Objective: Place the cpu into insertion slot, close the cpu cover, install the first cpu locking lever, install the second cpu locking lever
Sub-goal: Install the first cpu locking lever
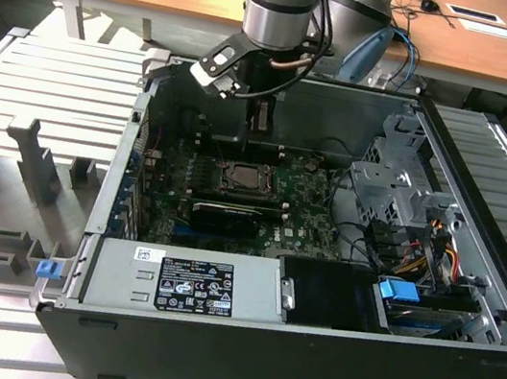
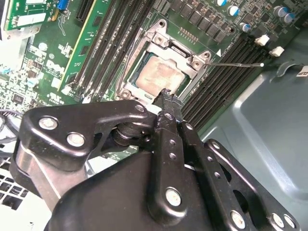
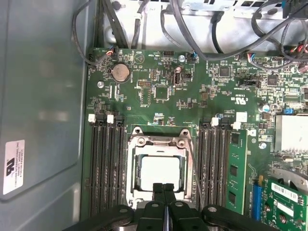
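Observation:
The cpu (image 3: 159,169) lies in the insertion slot (image 3: 135,144) on the green board, its pale metal face showing in both wrist views (image 2: 161,74). The silvery cpu cover (image 2: 155,37) lies flat around it as a frame. A thin wire locking lever (image 2: 236,63) sticks out from one side of the socket, over the memory slots. My gripper (image 3: 163,187) hangs above the socket's edge, fingers pressed together with nothing between them. In the exterior view the gripper (image 1: 258,130) is over the slot (image 1: 245,180) inside the open case.
Black memory slots (image 3: 103,163) flank the socket on both sides. A long black card (image 1: 226,214) lies just in front of it. Cables and a metal drive cage (image 1: 395,189) fill the exterior view's right; the power supply box (image 1: 185,280) sits at the front.

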### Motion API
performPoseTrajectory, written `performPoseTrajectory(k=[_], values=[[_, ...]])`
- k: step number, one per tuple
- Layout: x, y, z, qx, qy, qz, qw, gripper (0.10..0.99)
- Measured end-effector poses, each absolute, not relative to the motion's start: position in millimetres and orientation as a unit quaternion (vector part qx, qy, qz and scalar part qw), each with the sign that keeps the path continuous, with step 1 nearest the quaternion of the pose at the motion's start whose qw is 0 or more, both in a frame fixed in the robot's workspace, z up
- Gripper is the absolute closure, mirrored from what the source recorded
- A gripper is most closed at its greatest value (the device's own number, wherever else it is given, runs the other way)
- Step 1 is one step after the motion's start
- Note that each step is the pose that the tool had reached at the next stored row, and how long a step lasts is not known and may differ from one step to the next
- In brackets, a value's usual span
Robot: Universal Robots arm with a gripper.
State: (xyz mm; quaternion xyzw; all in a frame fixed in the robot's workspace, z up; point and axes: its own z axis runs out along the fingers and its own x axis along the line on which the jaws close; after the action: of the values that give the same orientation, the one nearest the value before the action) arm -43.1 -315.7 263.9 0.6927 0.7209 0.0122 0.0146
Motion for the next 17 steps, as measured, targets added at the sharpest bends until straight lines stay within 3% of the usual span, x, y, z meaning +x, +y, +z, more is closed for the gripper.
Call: performPoseTrajectory(k=[17], values=[[-43.2, -315.7, 277.0, 0.693, 0.721, 0.012, 0.015, 0.98]])
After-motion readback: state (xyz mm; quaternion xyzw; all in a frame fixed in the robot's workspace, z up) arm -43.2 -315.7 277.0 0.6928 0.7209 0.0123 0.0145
